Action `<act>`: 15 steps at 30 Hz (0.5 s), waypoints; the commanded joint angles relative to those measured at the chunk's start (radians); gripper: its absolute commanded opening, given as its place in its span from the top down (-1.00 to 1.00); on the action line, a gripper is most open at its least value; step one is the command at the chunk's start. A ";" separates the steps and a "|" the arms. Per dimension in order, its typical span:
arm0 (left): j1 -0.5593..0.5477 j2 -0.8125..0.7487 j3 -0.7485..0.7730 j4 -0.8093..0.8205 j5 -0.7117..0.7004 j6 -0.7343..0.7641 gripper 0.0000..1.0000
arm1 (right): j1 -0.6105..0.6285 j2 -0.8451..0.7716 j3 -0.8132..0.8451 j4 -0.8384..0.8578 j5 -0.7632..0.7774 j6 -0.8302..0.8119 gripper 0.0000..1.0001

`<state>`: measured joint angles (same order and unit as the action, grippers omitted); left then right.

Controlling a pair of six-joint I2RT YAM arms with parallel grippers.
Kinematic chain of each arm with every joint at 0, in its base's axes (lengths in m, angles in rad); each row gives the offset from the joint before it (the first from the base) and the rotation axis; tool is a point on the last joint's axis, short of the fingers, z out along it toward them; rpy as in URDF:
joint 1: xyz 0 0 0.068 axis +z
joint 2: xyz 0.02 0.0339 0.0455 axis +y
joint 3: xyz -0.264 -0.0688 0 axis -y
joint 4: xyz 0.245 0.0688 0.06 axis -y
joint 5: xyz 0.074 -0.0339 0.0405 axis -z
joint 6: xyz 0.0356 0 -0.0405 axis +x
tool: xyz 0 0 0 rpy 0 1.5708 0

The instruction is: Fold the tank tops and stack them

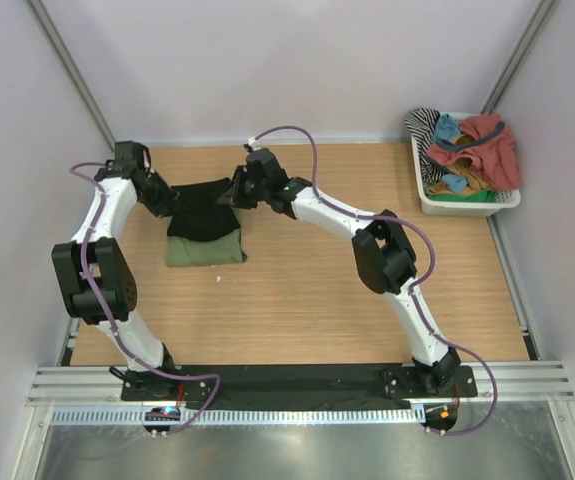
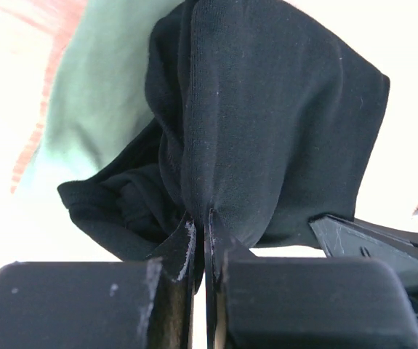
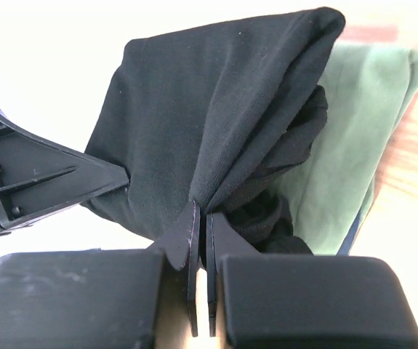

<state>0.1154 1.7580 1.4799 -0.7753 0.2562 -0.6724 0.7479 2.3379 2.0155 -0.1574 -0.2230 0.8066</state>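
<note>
A folded olive green tank top (image 1: 203,250) lies on the table at the back left. The folded black tank top (image 1: 203,209) hangs over its far part, held at both ends. My left gripper (image 1: 167,203) is shut on the black top's left edge, and my right gripper (image 1: 233,192) is shut on its right edge. In the left wrist view the black cloth (image 2: 267,123) bunches between the shut gripper (image 2: 201,218), with the green top (image 2: 99,102) behind. The right wrist view shows the black cloth (image 3: 194,123) pinched in the gripper (image 3: 202,218), with green cloth (image 3: 354,145) beyond.
A white basket (image 1: 435,200) at the back right holds red, teal, striped and green garments (image 1: 472,150). A small white speck (image 1: 218,278) lies on the wood in front of the green top. Grey walls close in the table's left and right sides.
</note>
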 commanded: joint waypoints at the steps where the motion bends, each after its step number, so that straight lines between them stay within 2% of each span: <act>1: 0.010 -0.063 -0.045 0.017 0.009 0.011 1.00 | 0.027 -0.095 -0.029 0.036 0.020 -0.020 0.96; 15: 0.013 -0.107 -0.082 0.005 0.017 0.019 1.00 | 0.060 -0.187 -0.135 0.052 0.070 -0.037 0.97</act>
<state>0.1223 1.6947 1.3972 -0.7750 0.2577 -0.6712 0.7982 2.2402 1.8816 -0.1509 -0.1761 0.7883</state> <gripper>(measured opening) 0.017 0.055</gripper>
